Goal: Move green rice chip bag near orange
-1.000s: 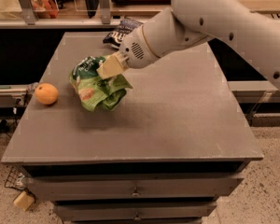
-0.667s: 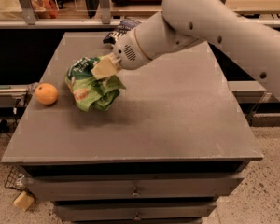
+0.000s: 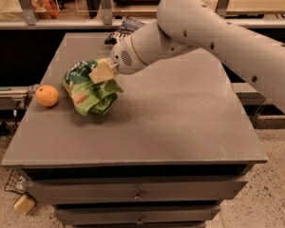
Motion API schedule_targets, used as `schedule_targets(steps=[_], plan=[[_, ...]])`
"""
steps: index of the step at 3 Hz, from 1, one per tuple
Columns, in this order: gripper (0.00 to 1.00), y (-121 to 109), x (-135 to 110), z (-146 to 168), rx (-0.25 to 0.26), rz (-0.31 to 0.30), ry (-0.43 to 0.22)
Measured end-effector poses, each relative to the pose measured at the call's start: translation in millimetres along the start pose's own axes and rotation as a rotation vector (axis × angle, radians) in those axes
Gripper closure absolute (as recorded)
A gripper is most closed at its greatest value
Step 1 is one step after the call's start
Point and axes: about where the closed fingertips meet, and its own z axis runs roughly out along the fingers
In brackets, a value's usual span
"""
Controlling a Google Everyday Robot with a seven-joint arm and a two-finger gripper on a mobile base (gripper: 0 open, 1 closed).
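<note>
The green rice chip bag (image 3: 88,90) is crumpled and sits at the left side of the grey table (image 3: 171,122), its lower end touching or just above the surface. My gripper (image 3: 100,73) is opening at the bag's upper right part, with a tan finger pad showing against the green. The orange (image 3: 47,95) lies on the table near the left edge, a short gap left of the bag. My white arm reaches in from the upper right.
A dark blue chip bag (image 3: 124,29) lies at the table's back edge behind my arm. Drawers run below the table front. A rail and shelving stand behind the table. A small tan object (image 3: 23,204) lies on the floor at lower left.
My gripper has carried the green bag leftward, closer to the orange. The orange has not moved.
</note>
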Motion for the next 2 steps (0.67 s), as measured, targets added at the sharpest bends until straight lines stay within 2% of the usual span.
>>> schedule_targets(steps=[2], plan=[[0.16, -5.1, 5.8, 0.2, 0.006, 0.007, -0.001]])
